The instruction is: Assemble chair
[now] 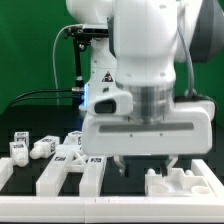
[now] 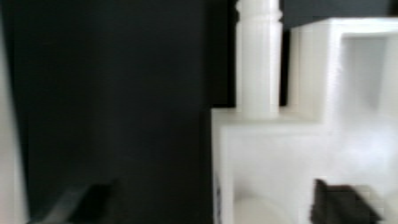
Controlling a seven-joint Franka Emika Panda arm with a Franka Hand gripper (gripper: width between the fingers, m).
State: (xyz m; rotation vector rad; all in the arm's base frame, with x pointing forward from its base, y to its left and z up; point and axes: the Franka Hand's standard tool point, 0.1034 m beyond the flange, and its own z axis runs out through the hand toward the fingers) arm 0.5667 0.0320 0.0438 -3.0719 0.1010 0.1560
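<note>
End effector (image 1: 145, 160) low over worktop (image 2: 107, 100); fingers (image 2: 347, 203) spread wide, pinching nothing; white chair slab (image 2: 294, 160) directly beneath, off-centre in gap: one finger over slab, other over bare worktop; slim post (image 2: 260, 50) runs on from slab's edge, long axis crosswise to line between fingers; whether post is seated in slab, cannot tell; judged: clean pinch needs sideways shift to centre part first; other chair pieces — slatted panel (image 1: 65, 178), small blocks (image 1: 45, 147) — lie toward exterior view's left, apart from end effector.
</note>
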